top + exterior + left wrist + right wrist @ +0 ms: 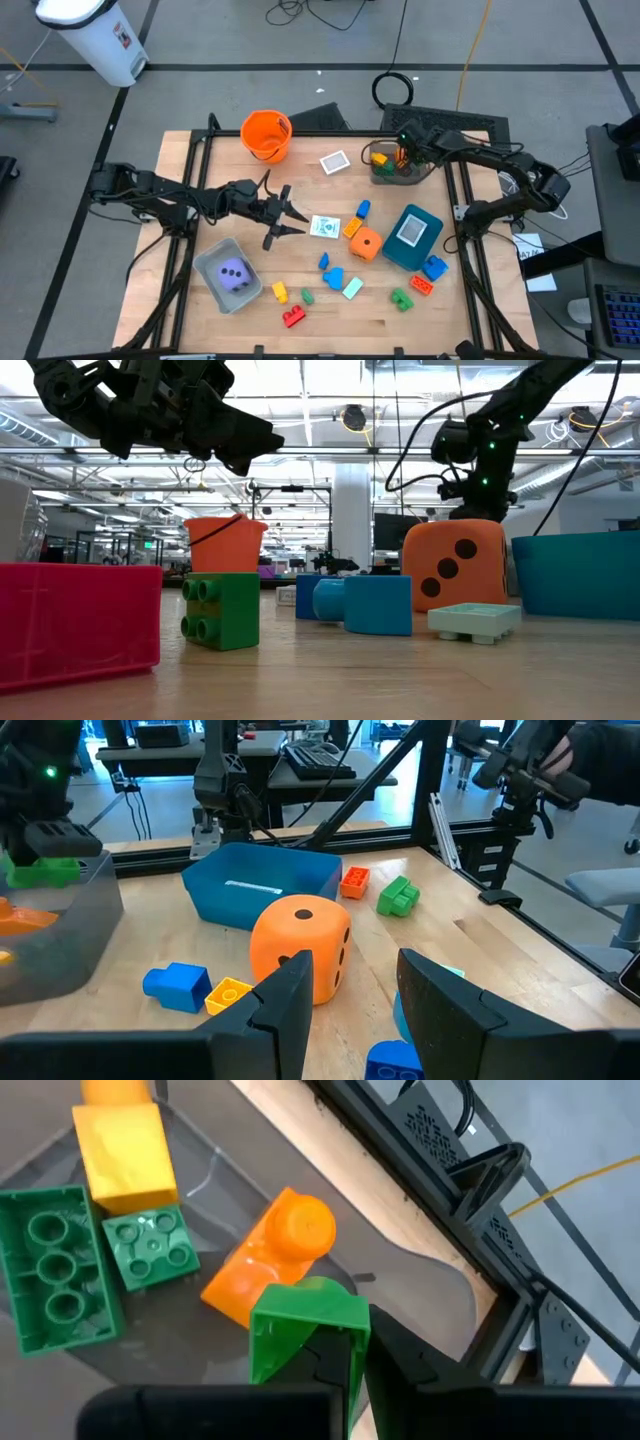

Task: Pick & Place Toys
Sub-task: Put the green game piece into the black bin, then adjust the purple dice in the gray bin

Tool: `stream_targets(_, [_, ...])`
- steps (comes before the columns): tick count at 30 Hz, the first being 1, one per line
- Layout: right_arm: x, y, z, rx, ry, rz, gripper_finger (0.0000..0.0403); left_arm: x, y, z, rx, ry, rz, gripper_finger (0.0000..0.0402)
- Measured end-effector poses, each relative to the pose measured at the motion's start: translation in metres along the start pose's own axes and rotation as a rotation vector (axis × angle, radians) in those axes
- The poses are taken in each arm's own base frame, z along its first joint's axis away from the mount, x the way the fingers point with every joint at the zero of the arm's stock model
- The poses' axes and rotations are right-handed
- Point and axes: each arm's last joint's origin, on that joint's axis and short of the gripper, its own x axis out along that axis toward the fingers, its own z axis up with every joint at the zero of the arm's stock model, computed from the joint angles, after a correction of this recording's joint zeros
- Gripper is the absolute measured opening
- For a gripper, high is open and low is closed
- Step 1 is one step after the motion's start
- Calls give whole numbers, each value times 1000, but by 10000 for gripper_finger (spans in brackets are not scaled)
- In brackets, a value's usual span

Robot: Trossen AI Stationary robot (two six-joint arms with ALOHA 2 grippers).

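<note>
My right gripper (pixel 404 153) is shut on a green block (pixel 305 1325) above the grey bin (pixel 396 173) at the table's far right. In that bin lie a yellow block (pixel 125 1145), two green blocks (pixel 55 1270) and an orange piece (pixel 275 1255). My left gripper (pixel 290 218) is open and empty above the table's middle left, next to a white card (pixel 325 227). Its fingers (pixel 285 1000) point toward the orange die (pixel 300 945). Loose blocks lie around the die (pixel 366 243), and a purple die (pixel 233 275) sits in the near-left grey bin. My right gripper pinches the green block between its two fingers, which come from above pointing down into the grey bin. The block's upper face (pixel 310 1305) shows beyond the fingertips. The block is lifted clear above the blocks in the bin. The pads' exact place on it is hidden by the block.
An orange bucket (pixel 266 135) stands at the far middle. A teal bin (pixel 425 243) holding a white card stands right of the orange die. A second card (pixel 334 162) lies near the far bin. Blocks (pixel 332 275) are strewn along the near middle. Black frame rails (pixel 180 200) border the table.
</note>
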Motion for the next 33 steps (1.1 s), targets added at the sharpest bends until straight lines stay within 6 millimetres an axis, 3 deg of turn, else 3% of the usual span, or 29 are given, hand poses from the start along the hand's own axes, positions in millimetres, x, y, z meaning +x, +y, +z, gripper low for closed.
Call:
stream_targets(12, [6,-10,-1,52,-1,-20,16,0,0,0,1,-2,0,152])
stream_targets(33, [3,-16,4,66,-69,-30,86,0,0,0,4,-1,1,152])
